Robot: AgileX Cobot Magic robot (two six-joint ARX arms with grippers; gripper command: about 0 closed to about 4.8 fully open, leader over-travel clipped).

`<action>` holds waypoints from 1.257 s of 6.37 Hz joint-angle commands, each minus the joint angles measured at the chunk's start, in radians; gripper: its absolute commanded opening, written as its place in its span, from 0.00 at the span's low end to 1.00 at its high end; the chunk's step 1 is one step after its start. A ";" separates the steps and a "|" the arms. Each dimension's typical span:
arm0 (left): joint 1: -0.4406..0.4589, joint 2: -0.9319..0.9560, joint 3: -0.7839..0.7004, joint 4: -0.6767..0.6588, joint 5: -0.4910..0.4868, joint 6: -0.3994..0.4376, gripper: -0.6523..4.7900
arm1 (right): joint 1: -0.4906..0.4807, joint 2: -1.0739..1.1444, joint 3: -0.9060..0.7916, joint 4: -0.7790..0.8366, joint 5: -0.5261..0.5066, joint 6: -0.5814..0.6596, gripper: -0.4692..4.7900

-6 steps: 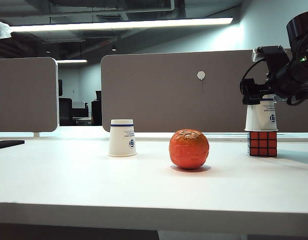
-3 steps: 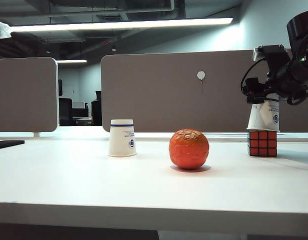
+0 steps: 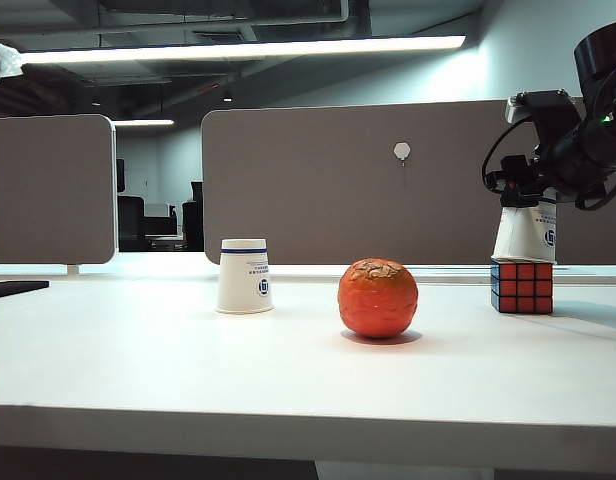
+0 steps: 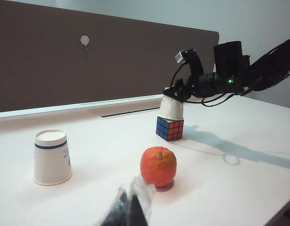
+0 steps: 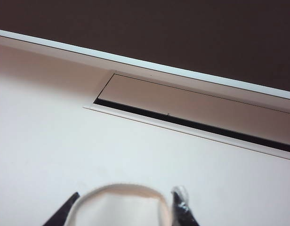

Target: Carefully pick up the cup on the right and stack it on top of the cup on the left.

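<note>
Cube (image 3: 522, 287) near the desk (image 3: 288, 370) right edge carries the right cup (image 3: 524, 232) — right gripper (image 5: 126, 209) jaws pinch its upturned base. Left cup (image 3: 244, 276) stands well left of the cube, orange (image 3: 378, 297) between. Left gripper (image 4: 131, 209) nearer than the orange — jaws seemingly pressed together.

A long ceiling strip light (image 3: 248, 47) glows bright across the top of the exterior view, blown out to white. The white tabletop (image 3: 288, 370) is evenly lit, with mild glare along its far edge. The orange (image 3: 378, 297) casts a small soft shadow beneath itself. In the left wrist view the right arm throws a long, soft-edged grey shadow (image 4: 229, 150) across the tabletop, and the left hand (image 4: 131, 207) is close and blurred. In the right wrist view, the cup base (image 5: 121, 200) is out of focus.
</note>
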 commanded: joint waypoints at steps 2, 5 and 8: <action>0.000 0.000 0.003 0.013 0.000 0.000 0.11 | 0.005 -0.002 0.004 0.019 -0.050 0.001 0.46; 0.000 0.000 0.002 0.012 -0.001 0.001 0.11 | 0.055 -0.032 0.004 0.153 -0.213 0.005 0.47; 0.000 0.000 0.002 0.012 -0.015 0.000 0.11 | 0.306 -0.032 0.005 0.202 -0.237 0.004 0.47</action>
